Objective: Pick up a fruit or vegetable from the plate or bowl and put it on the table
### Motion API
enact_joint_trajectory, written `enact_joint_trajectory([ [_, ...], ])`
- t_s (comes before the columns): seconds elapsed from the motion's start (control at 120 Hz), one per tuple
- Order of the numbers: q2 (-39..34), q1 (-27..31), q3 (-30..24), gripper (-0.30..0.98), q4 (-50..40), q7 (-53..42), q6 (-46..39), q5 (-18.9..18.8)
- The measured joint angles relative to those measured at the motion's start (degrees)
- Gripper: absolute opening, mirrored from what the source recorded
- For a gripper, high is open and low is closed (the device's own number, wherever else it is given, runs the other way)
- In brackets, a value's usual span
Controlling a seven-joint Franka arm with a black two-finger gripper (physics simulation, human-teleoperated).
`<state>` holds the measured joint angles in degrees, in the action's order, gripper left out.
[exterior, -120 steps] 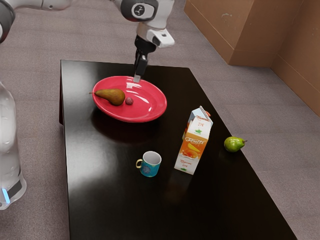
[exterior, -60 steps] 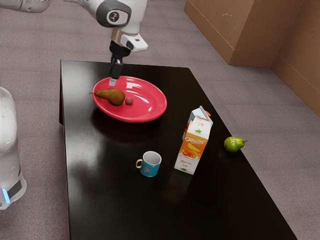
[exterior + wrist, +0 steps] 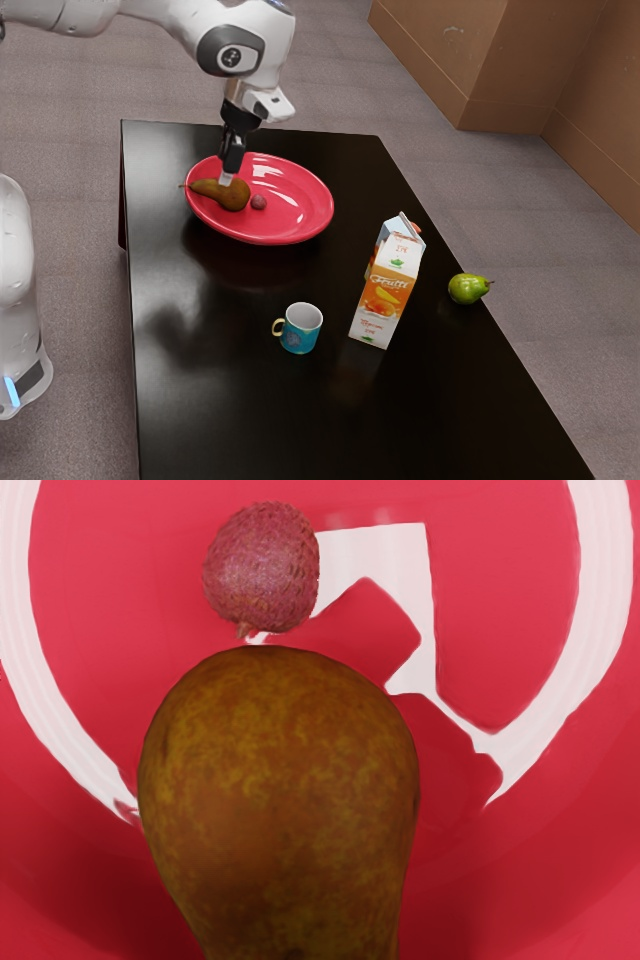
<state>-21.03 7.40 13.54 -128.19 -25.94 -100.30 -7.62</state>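
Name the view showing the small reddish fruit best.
The wrist view: the reddish fruit looms large, bumpy skin and stem stub plain. The exterior view shows it as a tiny ball beside the brown pear on the plate.

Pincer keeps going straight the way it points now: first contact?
Most likely the brown pear on the red plate. The pincer points down at it; whether it already touches, I can't tell.

On the glossy black rectangular counter point(image 3: 220, 410), a round red plate point(image 3: 300, 218) holds a long brown pear point(image 3: 236, 197) toward the exterior view's left, a small round pink lychee point(image 3: 259, 202) by its thick end. Before the plate stands a small teal cylindrical mug point(image 3: 298, 335); rightward there, a tall white-and-orange boxy carton point(image 3: 386, 292), then a rounded green pear point(image 3: 466, 289).
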Motion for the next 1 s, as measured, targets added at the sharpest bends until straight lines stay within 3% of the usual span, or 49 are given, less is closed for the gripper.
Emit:
enact_joint_trajectory([
  [0.767, 8.40, 0.60, 0.87, 0.68, -0.15, 1.44, -5.33, 1.75],
  [1.0, 9.43, 0.58, 0.87, 0.38, -0.07, 1.69, -5.82, 2.02],
])
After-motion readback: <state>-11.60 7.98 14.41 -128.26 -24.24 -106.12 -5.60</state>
